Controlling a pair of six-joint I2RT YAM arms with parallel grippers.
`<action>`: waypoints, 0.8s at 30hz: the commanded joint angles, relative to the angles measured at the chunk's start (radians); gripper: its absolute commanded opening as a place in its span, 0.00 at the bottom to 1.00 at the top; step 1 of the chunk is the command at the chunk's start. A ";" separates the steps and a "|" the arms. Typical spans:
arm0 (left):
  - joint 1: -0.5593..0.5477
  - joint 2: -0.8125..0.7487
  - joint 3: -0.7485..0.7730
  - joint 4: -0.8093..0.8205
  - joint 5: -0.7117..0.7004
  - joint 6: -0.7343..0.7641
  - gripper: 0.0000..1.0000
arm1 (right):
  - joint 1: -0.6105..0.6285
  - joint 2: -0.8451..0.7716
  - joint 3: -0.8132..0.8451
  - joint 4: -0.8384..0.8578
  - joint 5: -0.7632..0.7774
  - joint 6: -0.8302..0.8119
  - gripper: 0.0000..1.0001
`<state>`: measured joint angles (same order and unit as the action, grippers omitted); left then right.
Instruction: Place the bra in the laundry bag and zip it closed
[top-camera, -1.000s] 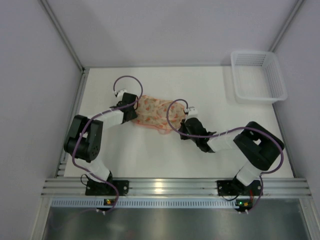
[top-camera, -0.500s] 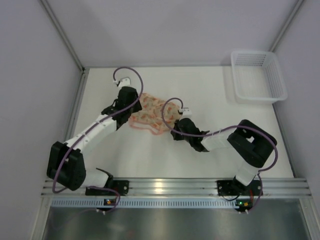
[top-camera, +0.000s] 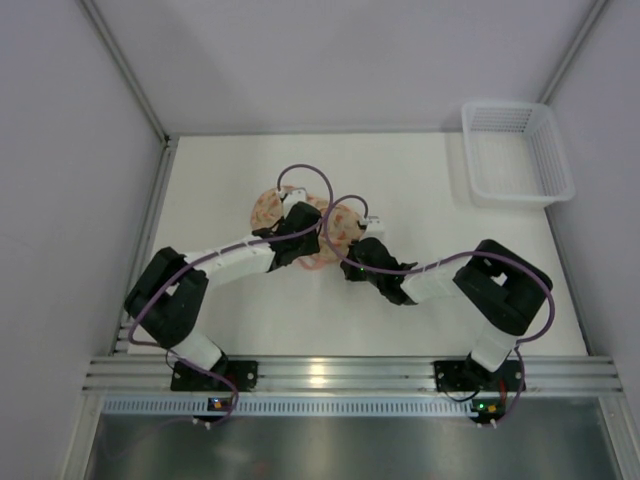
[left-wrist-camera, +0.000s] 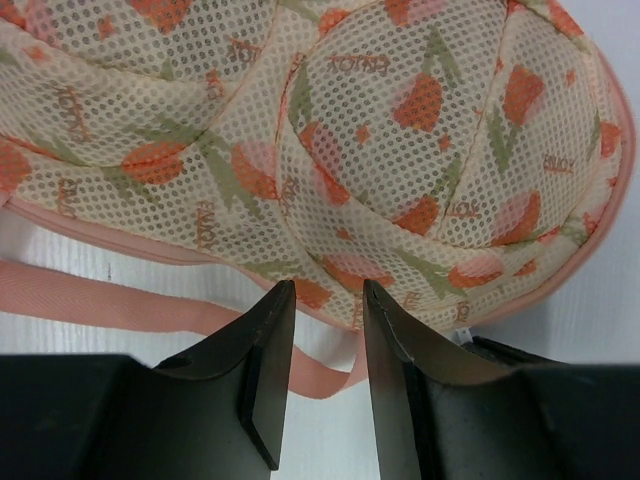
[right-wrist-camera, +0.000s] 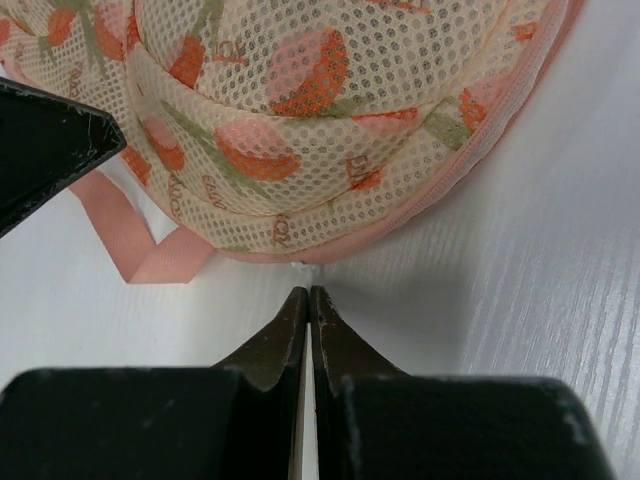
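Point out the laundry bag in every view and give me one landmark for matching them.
Top external: laundry bag near the centre, partly under the left arm.
Left wrist: it fills the upper picture, above the left fingers.
Right wrist: it fills the top, just beyond the shut right fingers.
Landmark: pink strap beside the bag's rim in both wrist views; unclear from above.

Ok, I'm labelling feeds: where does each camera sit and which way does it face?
Top external: above and behind, looking down at the table; left arm and right arm show.
Left wrist: on the left arm, looking past the parted fingers of the left hand at the laundry bag.
Right wrist: likewise, past the shut right hand at the bag's rim.
Shared: both wrist views show the pink strap.
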<state>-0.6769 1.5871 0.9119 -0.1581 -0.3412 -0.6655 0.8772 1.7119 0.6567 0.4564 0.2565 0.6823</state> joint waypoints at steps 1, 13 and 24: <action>-0.007 0.016 -0.010 0.126 -0.006 -0.025 0.40 | 0.016 0.005 0.014 0.038 0.032 0.008 0.00; -0.033 0.178 -0.070 0.112 -0.111 -0.176 0.37 | 0.014 -0.008 0.032 -0.005 0.043 -0.009 0.00; -0.018 0.131 -0.145 0.031 -0.128 -0.217 0.36 | -0.151 -0.026 0.014 -0.035 -0.006 -0.176 0.00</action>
<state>-0.7132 1.7069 0.8318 0.0383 -0.4404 -0.8715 0.7868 1.7081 0.6563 0.4503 0.2497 0.5907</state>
